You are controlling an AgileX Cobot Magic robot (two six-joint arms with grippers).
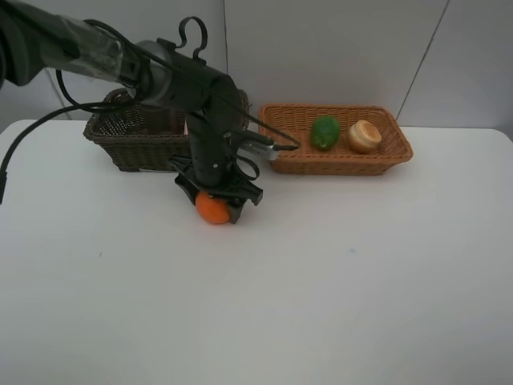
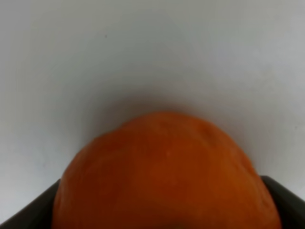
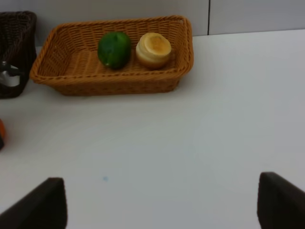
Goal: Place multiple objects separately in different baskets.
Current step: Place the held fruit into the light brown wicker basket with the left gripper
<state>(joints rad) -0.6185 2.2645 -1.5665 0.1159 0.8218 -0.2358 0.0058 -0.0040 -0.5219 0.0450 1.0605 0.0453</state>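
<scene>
My left gripper is down on the white table, in front of the dark brown basket. It is shut on the orange, which sits at table level. In the left wrist view the orange fills the lower half of the frame between the dark fingers. The light orange-tan basket holds the green lime-like fruit and a pale peach-like fruit. Both fruits also show in the right wrist view. My right gripper is open and empty over bare table. The bottles and cup are out of sight.
The two baskets stand side by side at the back of the table, near the wall. The left arm and its cables cover part of the dark basket. The light basket lies ahead of the right gripper. The table's front edge is out of view.
</scene>
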